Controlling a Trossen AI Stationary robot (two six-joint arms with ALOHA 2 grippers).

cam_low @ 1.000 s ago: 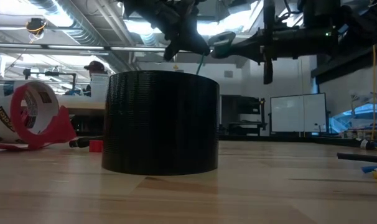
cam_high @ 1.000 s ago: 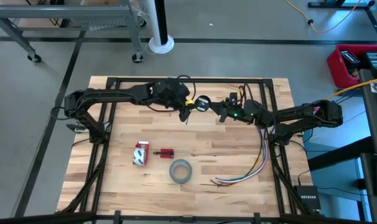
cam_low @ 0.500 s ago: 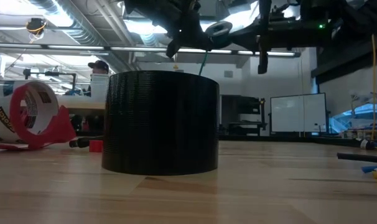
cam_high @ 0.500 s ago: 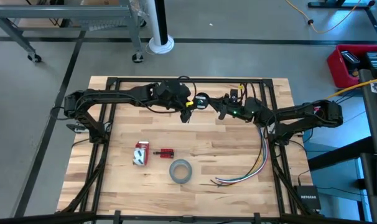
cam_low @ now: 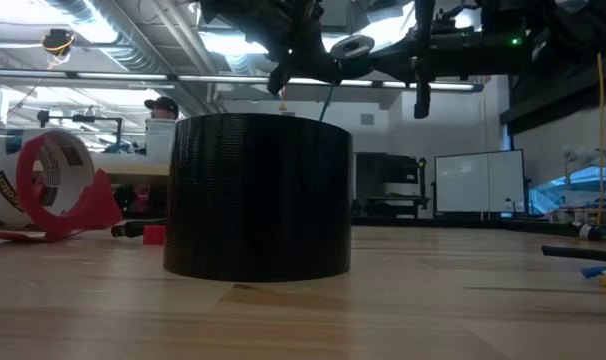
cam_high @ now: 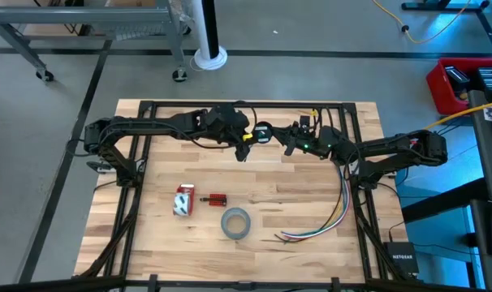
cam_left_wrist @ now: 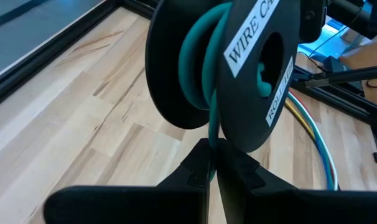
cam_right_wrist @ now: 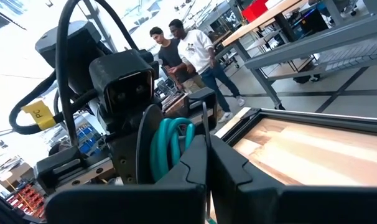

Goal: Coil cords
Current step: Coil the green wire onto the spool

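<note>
Cord [cam_left_wrist: 207, 93], teal and smooth-sheathed, is wound in loops between the two flat black discs of a small spool [cam_left_wrist: 251, 74]; one strand drops from the spool and is pinched between the left gripper's [cam_left_wrist: 212, 163] closed, wedge-shaped dark fingers. A white label on the outer disc reads "WIRE CA…" and "ROLL".

High view: the spool [cam_high: 263, 133] hangs above the far-middle part of the light wooden plank table [cam_high: 311, 243], between the left gripper [cam_high: 244, 143] and the right gripper [cam_high: 288, 143], both arms reaching inward from their sides. Nearer the front lie a grey ring-shaped tape roll [cam_high: 235, 223], a red-and-white tape dispenser [cam_high: 183, 200], a small red part [cam_high: 217, 199], and a fan of multicoloured wires [cam_high: 331, 215] on the right side.

Low view: the tape roll [cam_low: 258, 195] appears as a wide, finely ribbed dark cylinder in the foreground. The red dispenser [cam_low: 58, 190] sits beside it. The spool [cam_low: 351, 46] is aloft above, between the two arms.

Left wrist view: wood grain runs in pale planks; coloured wires [cam_left_wrist: 313, 140] curve beyond the spool.

Right wrist view: the right gripper's [cam_right_wrist: 207, 163] fingers are pressed together, clenched; whether they pinch a strand cannot be told. The spool [cam_right_wrist: 167, 146] with its teal loops stands just beyond the fingertips, in front of the left arm's blocky black wrist. Two people [cam_right_wrist: 188, 53] stand in the room behind.
</note>
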